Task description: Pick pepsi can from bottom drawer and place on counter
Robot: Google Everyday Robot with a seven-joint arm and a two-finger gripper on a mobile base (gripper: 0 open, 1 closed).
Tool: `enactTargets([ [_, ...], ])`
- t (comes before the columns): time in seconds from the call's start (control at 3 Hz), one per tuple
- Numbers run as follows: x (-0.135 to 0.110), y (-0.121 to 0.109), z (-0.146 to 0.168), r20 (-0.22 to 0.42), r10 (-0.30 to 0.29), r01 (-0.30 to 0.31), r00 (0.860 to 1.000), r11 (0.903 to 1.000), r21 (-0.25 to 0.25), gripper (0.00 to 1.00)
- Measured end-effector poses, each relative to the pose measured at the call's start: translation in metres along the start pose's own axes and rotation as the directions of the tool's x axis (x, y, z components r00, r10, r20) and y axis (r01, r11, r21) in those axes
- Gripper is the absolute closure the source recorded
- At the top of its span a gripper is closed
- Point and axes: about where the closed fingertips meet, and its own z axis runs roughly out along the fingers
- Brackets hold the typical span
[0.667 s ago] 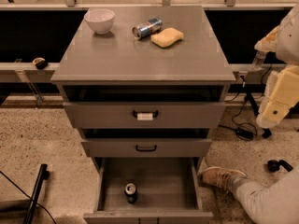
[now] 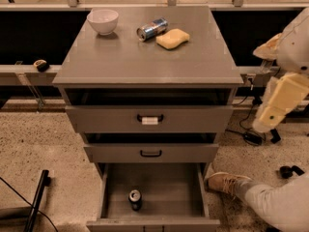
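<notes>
The pepsi can point(image 2: 135, 199) stands upright in the open bottom drawer point(image 2: 188, 197), near its front and left of the middle, its silver top showing. The counter point(image 2: 145, 57) is the grey top of the cabinet. My gripper point(image 2: 264, 122) hangs at the end of the white and cream arm to the right of the cabinet. It is level with the upper drawers, pointing down and left, well above and to the right of the can.
On the counter are a white bowl point(image 2: 103, 21), a slim silver-and-blue can point(image 2: 152, 29) lying on its side and a yellow sponge point(image 2: 172, 38). The two upper drawers stand slightly open. A person's shoe point(image 2: 227, 182) and leg lie right of the bottom drawer.
My arm and gripper have shifted slightly to the left, towards the cabinet. The can and drawers have not moved.
</notes>
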Motion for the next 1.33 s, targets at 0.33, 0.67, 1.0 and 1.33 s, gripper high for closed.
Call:
enactTargets([
  [0.33,-0.028,0.024,0.024,0.163,-0.041,0.039,0.986,0.9991,0.018,0.0],
  [0.67,-0.083,0.07,0.072,0.245,-0.129,0.129,0.961,0.9915,0.02,0.0],
  [1.0,-0.106,0.09,0.106,0.257,-0.164,0.168,0.952,0.9858,0.006,0.0],
  [1.33,-0.109,0.088,0.105,0.298,-0.183,0.193,0.937,0.9812,-0.004,0.0],
])
